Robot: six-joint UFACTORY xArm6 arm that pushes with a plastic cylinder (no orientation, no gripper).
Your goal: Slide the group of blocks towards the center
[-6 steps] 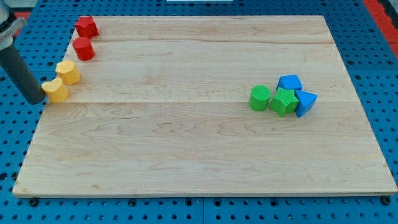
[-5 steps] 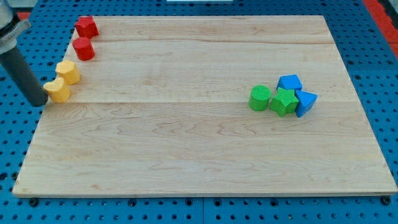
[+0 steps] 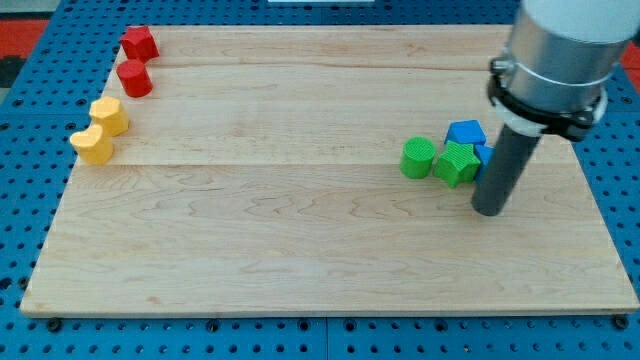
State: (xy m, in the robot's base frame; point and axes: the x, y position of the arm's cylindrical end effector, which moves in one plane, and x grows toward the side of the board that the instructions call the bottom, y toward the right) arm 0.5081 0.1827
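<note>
A group of blocks sits at the view's right: a green cylinder (image 3: 418,158), a green star-shaped block (image 3: 458,163) and a blue cube (image 3: 465,133) behind it. Another blue block (image 3: 484,153) is mostly hidden behind my rod. My tip (image 3: 489,209) rests on the board just below and to the right of the green star block, close to the group's lower right side.
At the view's upper left edge of the wooden board (image 3: 300,260) lie a red star-shaped block (image 3: 139,43), a red cylinder (image 3: 134,77), a yellow hexagonal block (image 3: 109,116) and a yellow heart-shaped block (image 3: 92,145).
The rod has left the view's left edge beside the yellow blocks and now stands at the right by the green and blue group. No block has visibly moved.
</note>
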